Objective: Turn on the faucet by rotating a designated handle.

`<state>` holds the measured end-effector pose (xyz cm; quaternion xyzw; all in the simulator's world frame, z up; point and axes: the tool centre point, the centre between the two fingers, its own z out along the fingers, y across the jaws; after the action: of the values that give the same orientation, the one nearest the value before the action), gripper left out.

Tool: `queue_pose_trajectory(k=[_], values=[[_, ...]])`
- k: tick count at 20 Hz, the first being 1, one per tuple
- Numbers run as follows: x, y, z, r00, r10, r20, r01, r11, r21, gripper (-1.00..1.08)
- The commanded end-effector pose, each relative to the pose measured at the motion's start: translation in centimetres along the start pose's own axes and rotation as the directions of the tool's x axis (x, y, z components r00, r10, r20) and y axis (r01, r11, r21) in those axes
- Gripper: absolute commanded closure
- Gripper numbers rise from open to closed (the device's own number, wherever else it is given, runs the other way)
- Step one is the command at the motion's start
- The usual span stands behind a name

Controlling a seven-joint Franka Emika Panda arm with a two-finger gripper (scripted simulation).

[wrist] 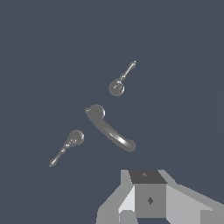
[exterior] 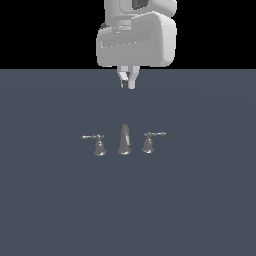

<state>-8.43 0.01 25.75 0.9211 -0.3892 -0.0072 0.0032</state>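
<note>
Faucet [exterior: 124, 139] nearest you: spout mid, handle [exterior: 149, 142] on exterior view's right. Gripper [exterior: 127, 82] hangs above, well apart, fingers together, empty. You risk sliding off thin lever, or hitting twin handle [exterior: 98, 144].

Arm [exterior: 136, 32] is cut off by the exterior view's top edge. End effector [wrist: 151, 201] is cropped at the wrist view's edge; fingertip gap cannot be judged there. In the exterior view the end effector [exterior: 128, 80] is large enough for the jaw gap to be read.
</note>
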Motion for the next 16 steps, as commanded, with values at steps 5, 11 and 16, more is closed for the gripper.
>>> queue_pose_trajectory(k=[5,11,16], values=[[3.5,-1.4,4.2,0.988,0.152,-0.001,-0.152,0.988,0.005,1.08],[7.0,-2.2,8.1,0.956,0.292,-0.002,-0.292,0.956,0.007,1.08],[10.2,-2.4,11.5,0.912,0.409,-0.004,-0.409,0.912,0.009,1.08]])
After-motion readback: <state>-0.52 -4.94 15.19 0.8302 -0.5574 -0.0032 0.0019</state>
